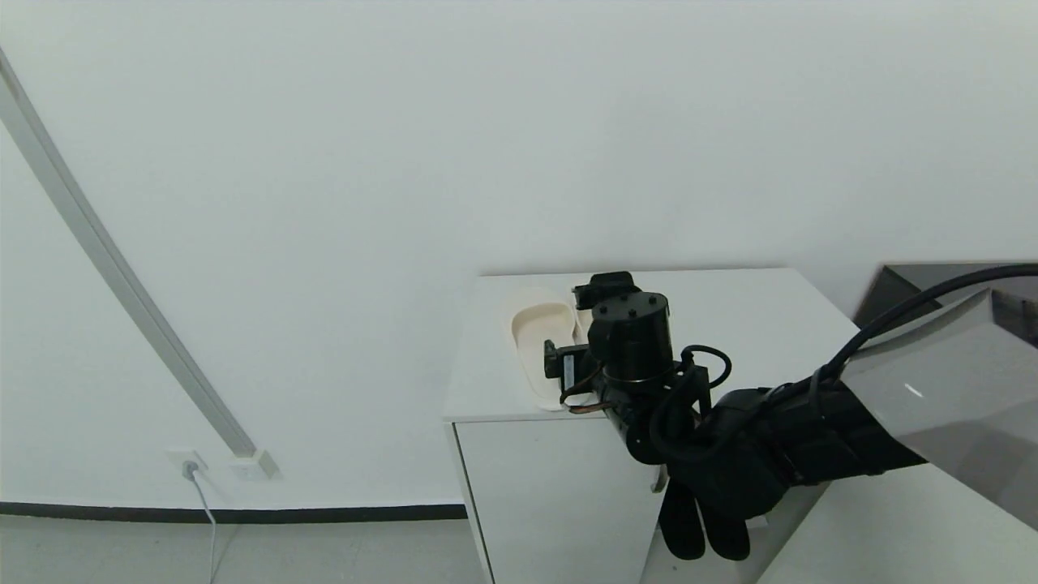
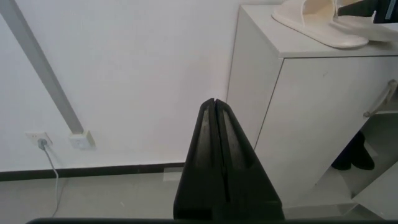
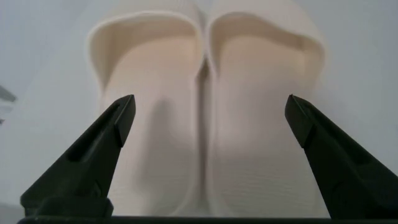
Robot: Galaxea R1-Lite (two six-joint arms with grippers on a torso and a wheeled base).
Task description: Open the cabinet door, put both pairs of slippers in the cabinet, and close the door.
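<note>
1. Your pair of cream-white foam slippers lies side by side on the top of the white cabinet, near its front edge and towards its left side.
2. Your right gripper hangs just above that pair with its fingers spread wide apart. One finger is above each slipper, and neither is touching the foam.
3. Your left gripper has its fingers pressed together and holds nothing. It sits low and to the left of the cabinet, pointing at the white wall.
4. In the left wrist view, a dark pair of footwear shows low down in the cabinet, below a pale bar handle. You cannot tell from these views how far the door stands open.
5. A wall socket with a cable plugged in sits low on the wall, at the foot of a slanting grey strip.
</note>
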